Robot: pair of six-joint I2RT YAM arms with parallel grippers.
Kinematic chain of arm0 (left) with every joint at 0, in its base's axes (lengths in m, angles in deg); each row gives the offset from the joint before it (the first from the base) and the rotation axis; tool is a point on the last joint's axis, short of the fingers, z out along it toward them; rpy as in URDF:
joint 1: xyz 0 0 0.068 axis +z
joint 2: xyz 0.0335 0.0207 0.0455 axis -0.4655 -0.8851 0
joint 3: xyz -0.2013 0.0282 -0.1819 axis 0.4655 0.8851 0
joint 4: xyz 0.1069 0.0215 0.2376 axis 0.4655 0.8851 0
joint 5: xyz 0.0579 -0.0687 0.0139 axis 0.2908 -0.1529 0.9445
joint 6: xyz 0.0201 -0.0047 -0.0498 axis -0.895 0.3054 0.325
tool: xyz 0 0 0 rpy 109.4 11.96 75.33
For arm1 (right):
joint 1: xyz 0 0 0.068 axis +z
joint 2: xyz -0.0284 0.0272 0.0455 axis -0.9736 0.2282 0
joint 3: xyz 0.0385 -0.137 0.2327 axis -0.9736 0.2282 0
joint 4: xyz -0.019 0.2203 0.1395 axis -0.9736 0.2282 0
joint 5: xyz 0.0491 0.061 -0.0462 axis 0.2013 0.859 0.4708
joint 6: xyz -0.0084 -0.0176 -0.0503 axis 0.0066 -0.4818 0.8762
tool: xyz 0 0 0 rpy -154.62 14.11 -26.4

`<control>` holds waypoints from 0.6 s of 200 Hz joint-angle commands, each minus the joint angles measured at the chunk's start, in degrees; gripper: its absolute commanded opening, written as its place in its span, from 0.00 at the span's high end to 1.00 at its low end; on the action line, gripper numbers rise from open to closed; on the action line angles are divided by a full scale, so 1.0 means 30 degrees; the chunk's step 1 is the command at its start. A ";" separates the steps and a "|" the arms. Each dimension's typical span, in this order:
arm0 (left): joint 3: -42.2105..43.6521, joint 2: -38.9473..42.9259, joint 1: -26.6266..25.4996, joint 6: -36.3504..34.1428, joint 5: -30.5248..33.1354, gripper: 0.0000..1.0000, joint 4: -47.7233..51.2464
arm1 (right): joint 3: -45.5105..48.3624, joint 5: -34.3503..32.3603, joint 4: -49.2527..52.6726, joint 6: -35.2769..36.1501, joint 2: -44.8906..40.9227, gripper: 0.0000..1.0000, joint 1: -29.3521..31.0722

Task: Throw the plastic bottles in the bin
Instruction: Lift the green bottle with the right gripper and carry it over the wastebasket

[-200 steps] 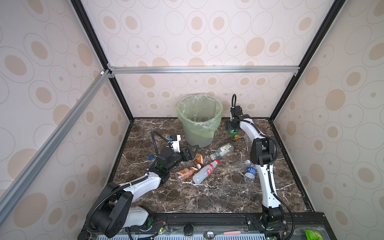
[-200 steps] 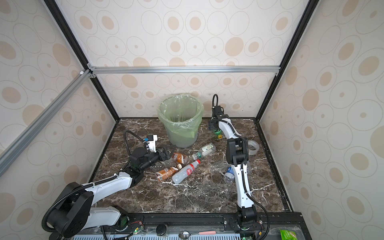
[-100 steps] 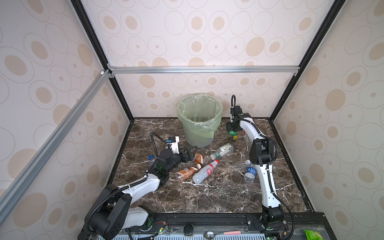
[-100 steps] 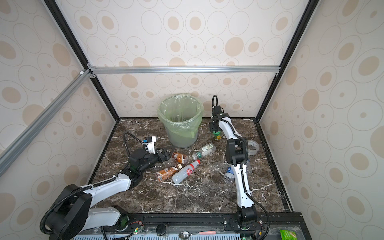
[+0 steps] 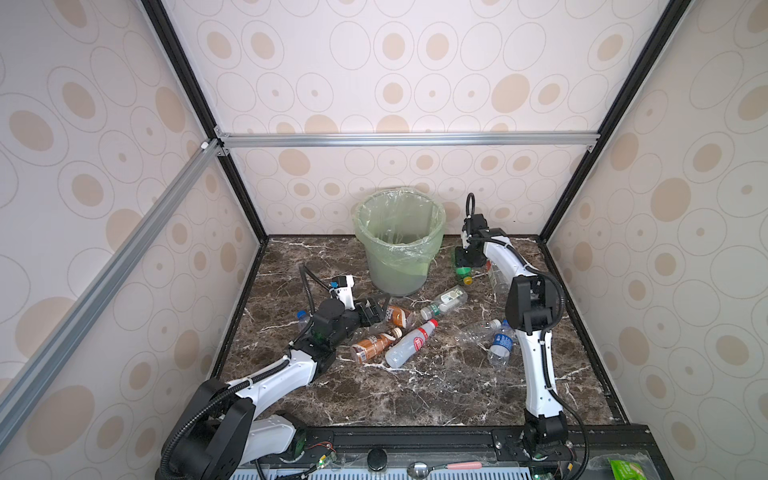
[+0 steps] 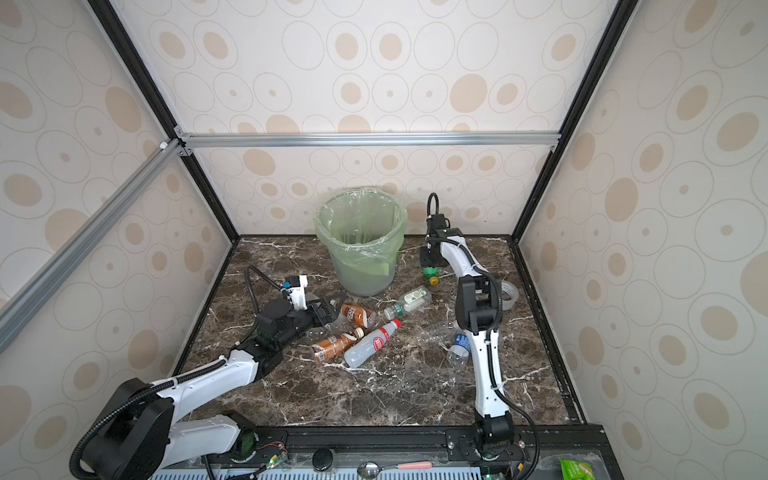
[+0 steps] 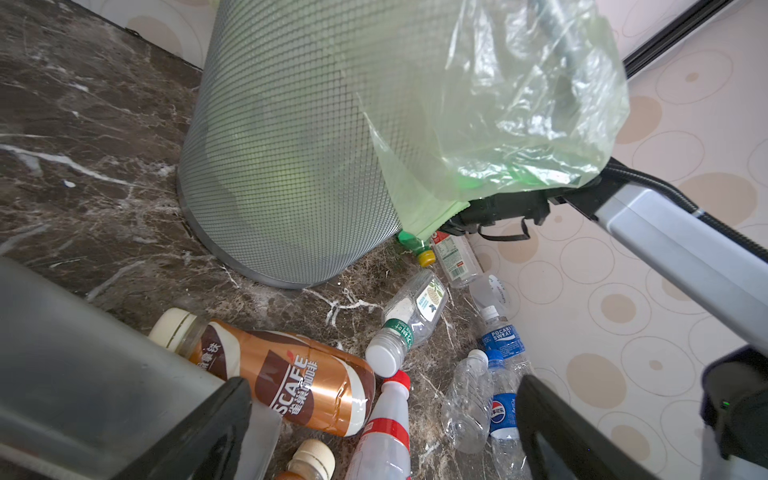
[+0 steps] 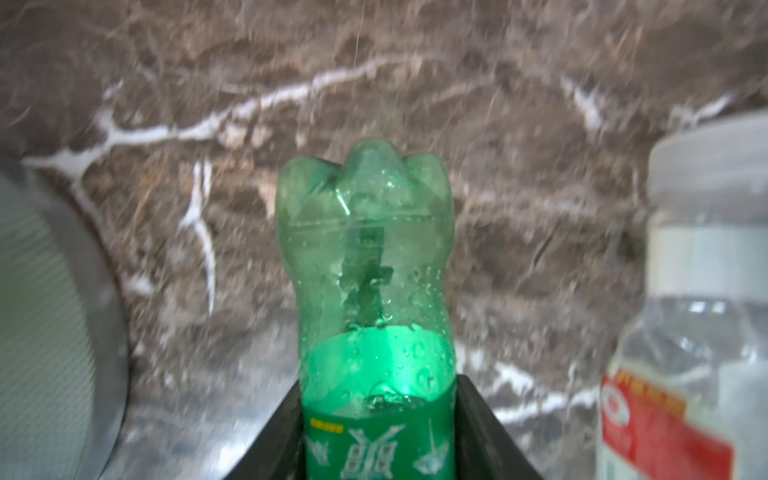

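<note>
The scene is brightly and evenly lit, shadows are soft, glare is seen on the bag of the bin, and the floor is blurred in the right wrist view.

The desk is dark brown marble veined white. The bin is grey and mesh-patterned, its bag pale green. The green bottle has a yellow cap; the brown bottle a copper-and-white label; the white bottle a red cap. The walls are cream with beige ovals.
</note>
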 commanded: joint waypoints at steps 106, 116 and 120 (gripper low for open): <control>-0.3732 0.3978 -0.0303 -0.2221 0.3415 0.01 0.5171 | 0.7709 0.1129 -0.7251 -0.2362 -1.5357 0.63 0.1483; -0.4162 0.4123 -0.0308 -0.2436 0.3738 0.01 0.5329 | 0.8482 0.0725 -0.9002 -0.2292 -1.6659 0.62 0.1898; -0.4324 0.4202 -0.0299 -0.2516 0.3791 0.01 0.5893 | 0.8920 0.0482 -0.9846 -0.2278 -1.7180 0.62 0.2012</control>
